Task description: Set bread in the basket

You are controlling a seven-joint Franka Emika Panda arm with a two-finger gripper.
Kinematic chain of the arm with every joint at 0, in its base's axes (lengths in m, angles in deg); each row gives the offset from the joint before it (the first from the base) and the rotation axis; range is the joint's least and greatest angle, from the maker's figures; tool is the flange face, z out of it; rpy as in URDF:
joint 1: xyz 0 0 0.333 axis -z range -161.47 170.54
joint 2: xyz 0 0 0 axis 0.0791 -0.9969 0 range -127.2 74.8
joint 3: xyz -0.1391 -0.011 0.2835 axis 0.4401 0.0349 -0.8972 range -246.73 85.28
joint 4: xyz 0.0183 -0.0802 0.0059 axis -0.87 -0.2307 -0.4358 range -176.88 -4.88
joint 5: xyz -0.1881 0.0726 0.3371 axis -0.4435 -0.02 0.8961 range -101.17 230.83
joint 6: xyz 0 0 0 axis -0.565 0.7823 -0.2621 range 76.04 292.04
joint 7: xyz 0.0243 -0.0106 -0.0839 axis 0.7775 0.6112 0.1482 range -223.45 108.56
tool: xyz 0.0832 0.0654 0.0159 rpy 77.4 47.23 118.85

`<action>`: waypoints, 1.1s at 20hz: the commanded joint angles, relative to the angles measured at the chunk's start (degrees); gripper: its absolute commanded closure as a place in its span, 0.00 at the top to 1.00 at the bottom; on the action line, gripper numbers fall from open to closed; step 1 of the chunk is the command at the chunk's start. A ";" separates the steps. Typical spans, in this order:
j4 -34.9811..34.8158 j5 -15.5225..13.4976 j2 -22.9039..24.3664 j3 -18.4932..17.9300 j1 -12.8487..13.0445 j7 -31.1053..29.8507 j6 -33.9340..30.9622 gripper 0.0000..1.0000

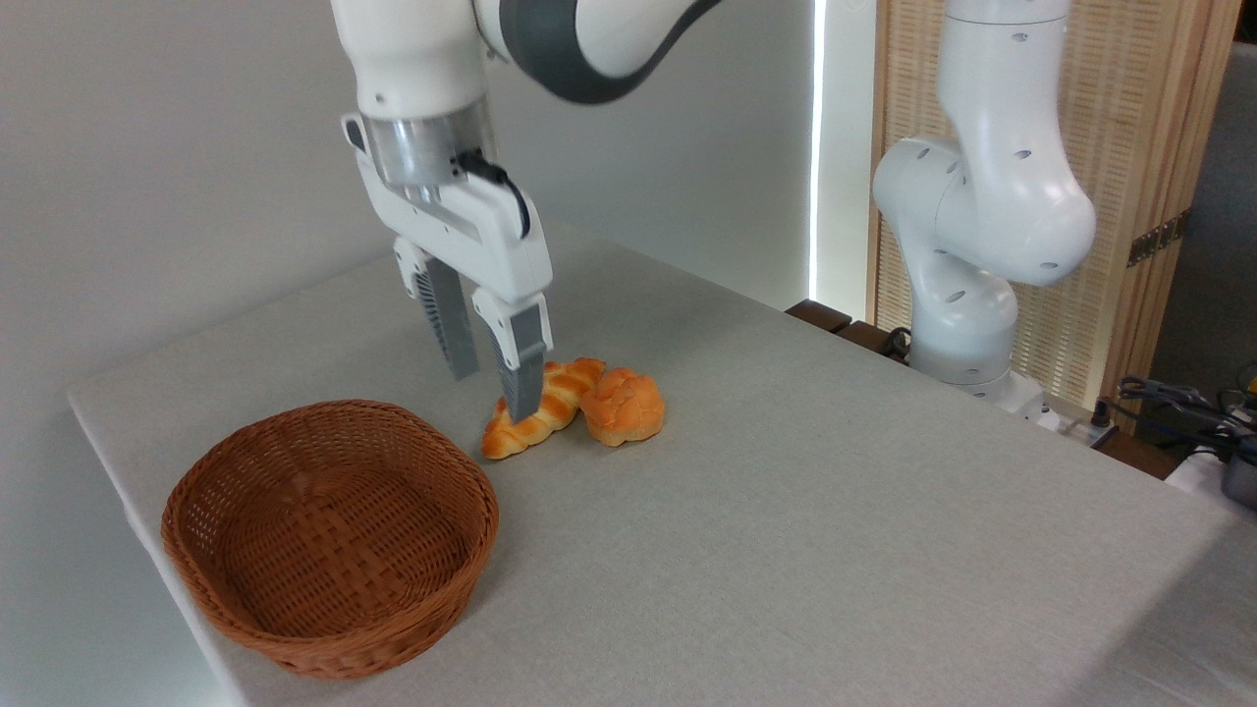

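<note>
— So, where's your target?

— The small round lumpy orange-golden bun lies on the grey table, touching the longer braided golden loaf, right of the shallow reddish-brown wicker basket, which is empty.

— And your claw?

— The two-finger gripper hangs above the loaf, fingers apart, empty.

— How would you grip?

— It looks light and squashy; pinch its sides gently, clear of the loaf. You've open table rightward; the basket sits near the left edge.
</note>
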 commanded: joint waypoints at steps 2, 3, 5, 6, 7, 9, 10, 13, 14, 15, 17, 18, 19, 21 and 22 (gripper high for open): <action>-8.26 -1.13 3.68 -0.21 1.36 4.38 0.25 1.00; -9.49 -1.22 3.86 -0.21 2.50 4.47 0.16 1.00; -12.39 -1.22 4.65 -0.29 3.64 4.47 -0.45 1.00; -13.53 -1.22 5.17 -0.21 4.09 4.47 -0.89 1.00; -15.11 -1.22 5.70 -0.21 4.44 4.47 -0.98 1.00; -16.61 -1.22 6.14 -0.21 4.70 4.47 -2.03 1.00; -16.71 -1.22 6.14 -0.21 4.88 4.56 -3.08 1.00; -17.76 -1.22 5.70 -0.29 6.11 4.47 -3.79 1.00; -17.94 -1.22 5.53 -0.21 6.11 4.47 -3.80 1.00; -18.03 -1.22 5.18 -0.21 6.46 4.47 -3.80 1.00; -18.11 -1.22 4.21 -0.29 7.77 4.30 -3.88 1.00; -18.11 -1.22 3.86 -0.29 8.30 4.21 -3.88 1.00; -18.11 -1.22 3.68 -0.29 8.31 4.21 -3.88 1.00; -18.11 -1.22 3.42 -0.29 8.40 4.30 -3.88 1.00; -18.03 -1.22 3.33 -0.29 8.40 4.38 -3.88 1.00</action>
